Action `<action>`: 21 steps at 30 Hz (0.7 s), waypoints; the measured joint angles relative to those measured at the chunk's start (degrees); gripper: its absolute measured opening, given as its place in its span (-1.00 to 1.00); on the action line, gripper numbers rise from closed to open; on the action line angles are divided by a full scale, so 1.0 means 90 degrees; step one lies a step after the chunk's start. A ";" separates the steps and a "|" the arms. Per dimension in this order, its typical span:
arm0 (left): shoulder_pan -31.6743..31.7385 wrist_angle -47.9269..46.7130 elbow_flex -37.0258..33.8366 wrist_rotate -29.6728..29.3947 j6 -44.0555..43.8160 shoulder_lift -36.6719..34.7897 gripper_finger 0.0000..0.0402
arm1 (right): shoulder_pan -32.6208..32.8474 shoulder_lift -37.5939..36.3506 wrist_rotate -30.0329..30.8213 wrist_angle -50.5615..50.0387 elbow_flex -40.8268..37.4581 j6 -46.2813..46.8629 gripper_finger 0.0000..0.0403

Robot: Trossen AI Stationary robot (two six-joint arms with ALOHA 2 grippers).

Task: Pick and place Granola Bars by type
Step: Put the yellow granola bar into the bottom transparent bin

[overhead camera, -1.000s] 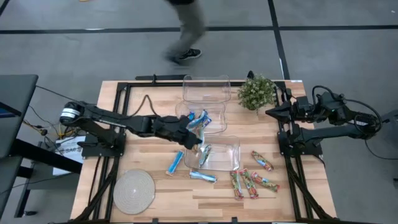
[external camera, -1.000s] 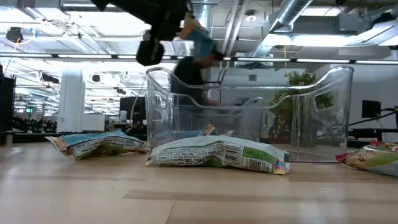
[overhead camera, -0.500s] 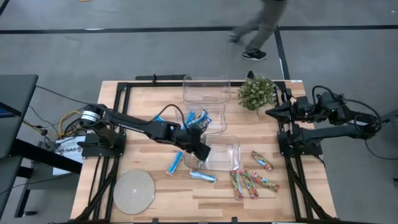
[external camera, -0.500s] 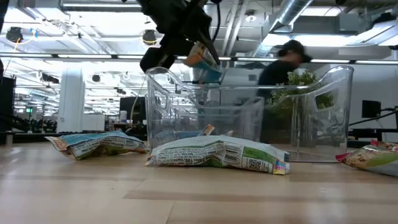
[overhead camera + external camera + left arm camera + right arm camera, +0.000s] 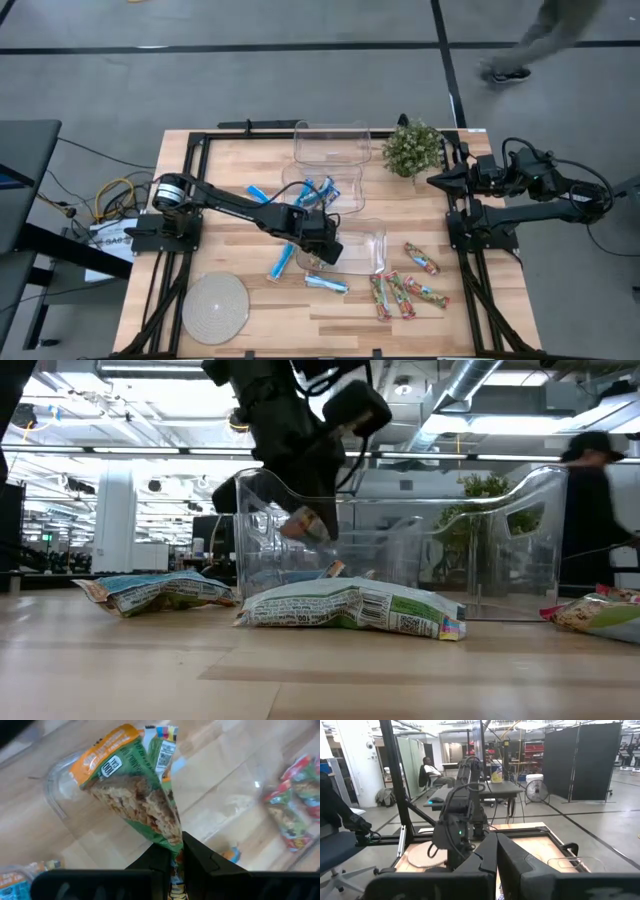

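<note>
Left end effector [image 5: 175, 851] pinched on green-orange granola bar [image 5: 132, 795], hanging low inside near clear bin [image 5: 372, 245]. Bar gripped by one end, so it dangles free for drop. Likely sorting this kind here. Blue bars [image 5: 318, 192] in middle bin [image 5: 345, 180]. Red-green bars [image 5: 400, 292] loose on tabletop [image 5: 480, 320]. Right end effector [image 5: 495, 851] parked at right edge, fingers together, empty.

The left gripper [image 5: 322, 243] now sits lower, dipping the green-and-orange bar [image 5: 134, 790] inside the near clear bin [image 5: 500, 510] instead of holding it above the rim. The walking person [image 5: 598, 510] now stands at the right, past the plant [image 5: 412, 148].
</note>
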 joint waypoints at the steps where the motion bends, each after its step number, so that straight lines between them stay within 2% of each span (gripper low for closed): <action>1: 0.0012 -0.0009 0.0010 0.0017 -0.0002 0.0041 -0.87 | -0.0001 0.0000 0.0001 0.0000 0.0000 0.0001 -1.00; 11: 0.0180 -0.0220 0.0019 0.0094 -0.0011 0.0190 -0.87 | -0.0002 0.0000 0.0002 0.0000 0.0000 0.0002 -1.00; 17: 0.0215 -0.0183 -0.0021 0.0458 -0.0034 0.0243 -0.86 | -0.0001 0.0000 0.0002 0.0000 0.0000 0.0002 -1.00; 21: 0.0216 -0.0169 -0.0006 0.0437 -0.0035 0.0224 -0.87 | 0.0001 0.0000 0.0000 0.0000 0.0000 0.0002 -1.00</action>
